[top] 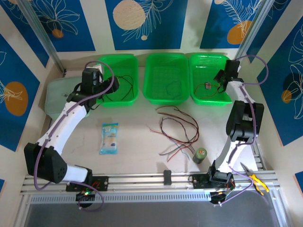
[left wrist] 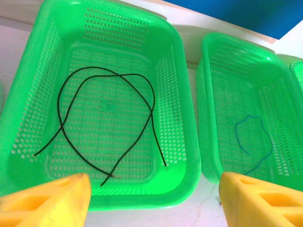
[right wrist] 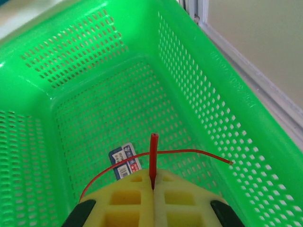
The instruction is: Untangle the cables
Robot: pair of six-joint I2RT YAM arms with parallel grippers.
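Observation:
A tangle of red, black and brown cables [top: 176, 128] lies loose on the table's middle right. My left gripper [top: 112, 86] [left wrist: 154, 201] hovers open over the near rim of the left green basket [left wrist: 142, 191], nothing between its yellow fingers [left wrist: 49, 201]. Two black cables [left wrist: 106, 75] lie in that basket. A thin blue cable [left wrist: 258, 137] lies in the middle basket [top: 165, 97]. My right gripper [top: 221, 79] [right wrist: 153, 189] is shut on a red cable [right wrist: 154, 156] above the right basket [right wrist: 222, 94]; the cable's end sticks up from the pads.
A thin red wire [right wrist: 194, 152] and a small printed label [right wrist: 125, 161] rest on the right basket's floor. On the table are a snack packet [top: 109, 137] and a green roll [top: 200, 155]. Yellow-handled pliers [top: 255, 179] lie on the front rail.

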